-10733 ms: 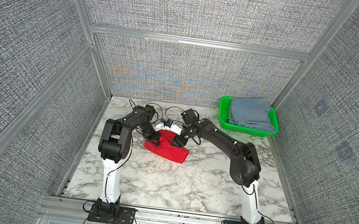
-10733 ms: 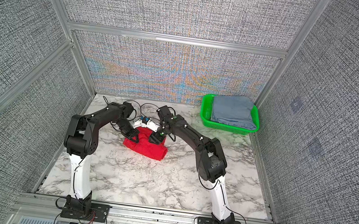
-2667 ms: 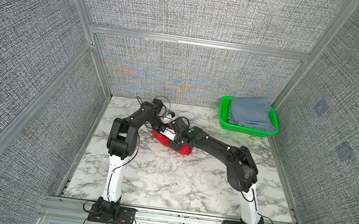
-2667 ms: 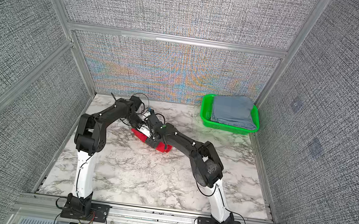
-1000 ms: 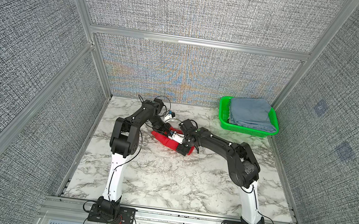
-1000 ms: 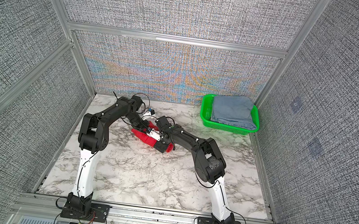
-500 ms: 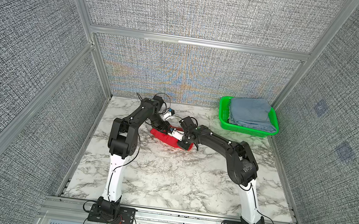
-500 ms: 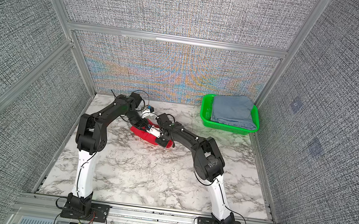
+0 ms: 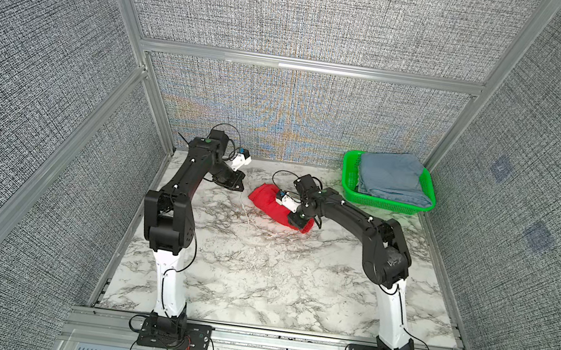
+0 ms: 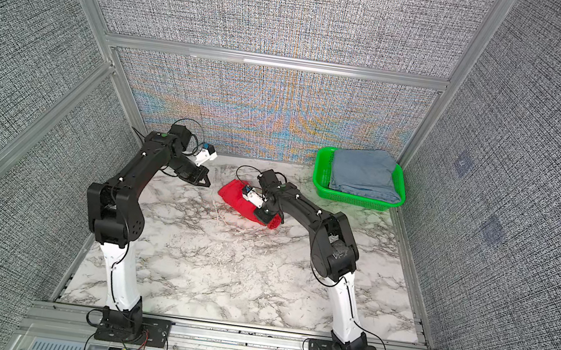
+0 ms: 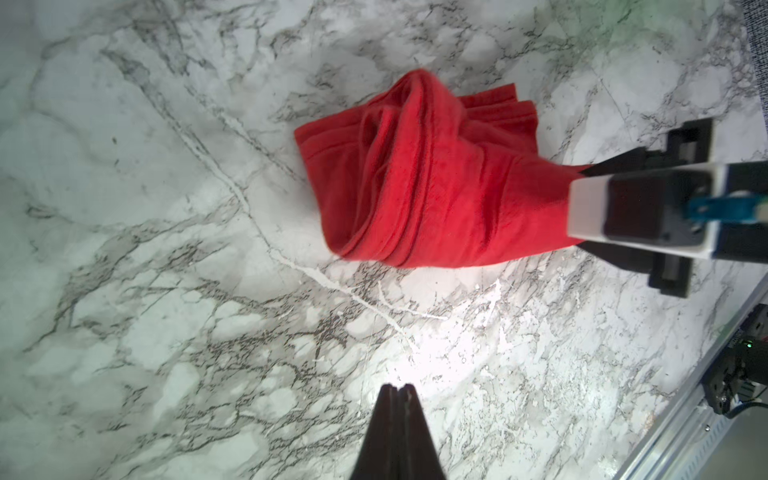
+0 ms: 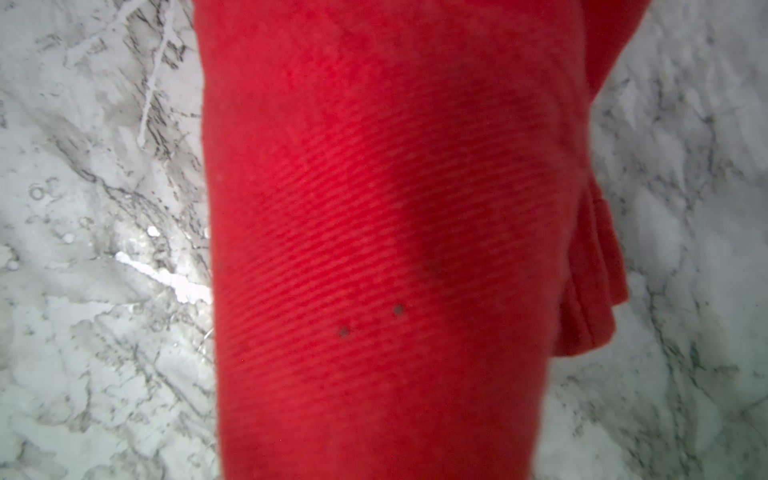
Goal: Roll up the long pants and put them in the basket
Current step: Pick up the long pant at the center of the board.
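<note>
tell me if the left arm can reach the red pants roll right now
Probably yes: the shut left gripper faces the long pants over bare marble table, nothing between; the right gripper holds only the other end.

A: What lies on the white, grey-veined marble-look bench (image 9: 258, 276)?
B: Bright red soft-cloth long pants (image 9: 268, 202), bundled mid-back; a green plastic mesh basket (image 9: 350, 181), far right corner.
A: That pale line (image 9: 247, 212) beside the bundle?
B: Thread or vein, can't tell.

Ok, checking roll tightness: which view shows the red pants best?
Left wrist: the long pants show nearly whole, folds at the end sharp. Both top views show them small, partly under the right arm; right wrist, only blurred close-up cloth.
</note>
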Robot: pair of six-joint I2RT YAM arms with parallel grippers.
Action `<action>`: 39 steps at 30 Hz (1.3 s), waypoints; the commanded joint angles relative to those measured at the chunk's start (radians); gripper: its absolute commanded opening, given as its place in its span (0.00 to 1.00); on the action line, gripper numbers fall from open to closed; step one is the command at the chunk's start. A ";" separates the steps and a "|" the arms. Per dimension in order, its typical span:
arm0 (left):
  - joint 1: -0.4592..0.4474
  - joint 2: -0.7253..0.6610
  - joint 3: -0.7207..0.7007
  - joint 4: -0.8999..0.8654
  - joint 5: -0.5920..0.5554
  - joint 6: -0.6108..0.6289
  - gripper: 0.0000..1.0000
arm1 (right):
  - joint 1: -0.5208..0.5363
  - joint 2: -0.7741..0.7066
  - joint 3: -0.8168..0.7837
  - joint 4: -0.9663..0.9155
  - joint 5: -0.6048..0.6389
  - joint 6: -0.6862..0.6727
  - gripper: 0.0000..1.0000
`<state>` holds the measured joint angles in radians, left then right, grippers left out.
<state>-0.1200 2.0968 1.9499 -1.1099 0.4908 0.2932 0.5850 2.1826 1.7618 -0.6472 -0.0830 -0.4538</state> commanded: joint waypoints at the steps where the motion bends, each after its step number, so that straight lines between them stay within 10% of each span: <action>1: 0.004 -0.005 -0.041 0.030 0.015 0.003 0.02 | -0.006 -0.038 0.007 -0.011 -0.019 0.040 0.00; 39: 0.004 -0.014 -0.142 0.035 0.039 0.040 0.02 | -0.377 -0.264 0.055 0.161 -0.422 0.406 0.00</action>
<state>-0.1169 2.0911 1.8099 -1.0576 0.5121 0.3172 0.2321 1.9358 1.8046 -0.5953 -0.4610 -0.1017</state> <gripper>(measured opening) 0.064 0.375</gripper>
